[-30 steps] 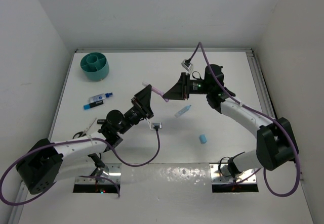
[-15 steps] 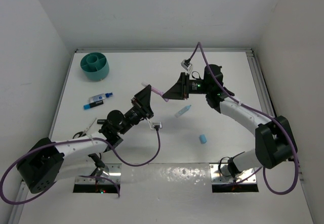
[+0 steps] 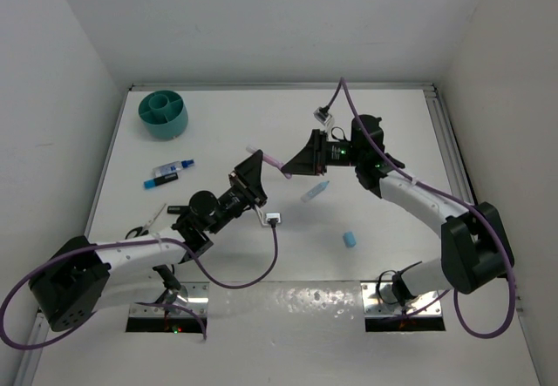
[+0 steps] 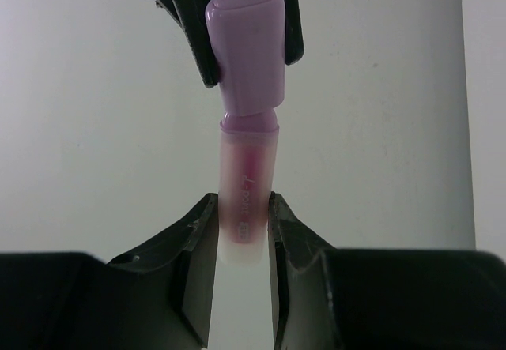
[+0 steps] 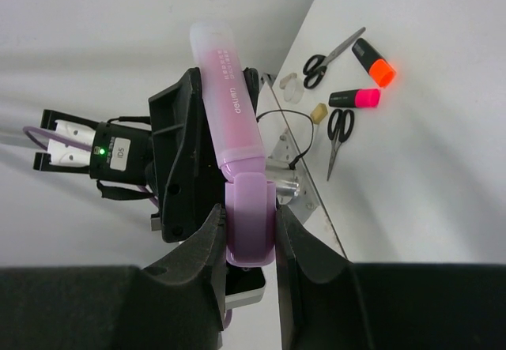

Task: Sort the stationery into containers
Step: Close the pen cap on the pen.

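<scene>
Translucent pink marker (image 4: pixel 247 196), glossy rounded cap (image 4: pixel 249 50), between matte black jaws

Open path to teal cup (image 3: pixel 164 114) — light-blue marker (image 3: pixel 315 192) near right hand (image 3: pixel 289 168).

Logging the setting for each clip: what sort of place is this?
Probably a lab robot test cell: a white tabletop boxed by plain white walls, two cabled robot arms mounted at its near edge, and a round teal plastic organiser cup amid scattered stationery.
</scene>
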Motion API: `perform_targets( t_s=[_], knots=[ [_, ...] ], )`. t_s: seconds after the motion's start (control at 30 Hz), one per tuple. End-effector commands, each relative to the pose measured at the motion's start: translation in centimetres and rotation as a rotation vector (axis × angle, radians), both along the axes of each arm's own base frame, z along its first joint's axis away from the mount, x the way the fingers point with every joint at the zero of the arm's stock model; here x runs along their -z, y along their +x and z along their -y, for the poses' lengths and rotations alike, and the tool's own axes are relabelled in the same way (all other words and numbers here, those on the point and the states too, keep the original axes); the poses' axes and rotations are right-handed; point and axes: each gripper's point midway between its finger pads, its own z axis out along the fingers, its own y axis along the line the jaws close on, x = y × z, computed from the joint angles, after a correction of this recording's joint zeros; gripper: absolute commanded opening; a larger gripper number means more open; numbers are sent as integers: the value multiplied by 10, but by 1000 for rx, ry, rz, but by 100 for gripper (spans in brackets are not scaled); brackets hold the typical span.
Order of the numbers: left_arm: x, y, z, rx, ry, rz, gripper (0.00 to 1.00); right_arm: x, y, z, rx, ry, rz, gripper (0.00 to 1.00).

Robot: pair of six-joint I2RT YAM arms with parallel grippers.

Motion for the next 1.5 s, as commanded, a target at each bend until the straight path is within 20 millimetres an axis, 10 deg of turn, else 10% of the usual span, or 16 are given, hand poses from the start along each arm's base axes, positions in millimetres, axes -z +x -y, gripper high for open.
perform_targets(
  t_s=[0.0,1.03,1.47],
  knots=[
    [-3,-42,51,270,33,12,0,-32,30,0,143,54,181,0],
    [17,-55,71,423,-57,-205,0,-12,16,11,166,103,94,0],
    [57,-95,88,722,65,-219,0,28,-39,18,11,81,-46,0]
  ],
)
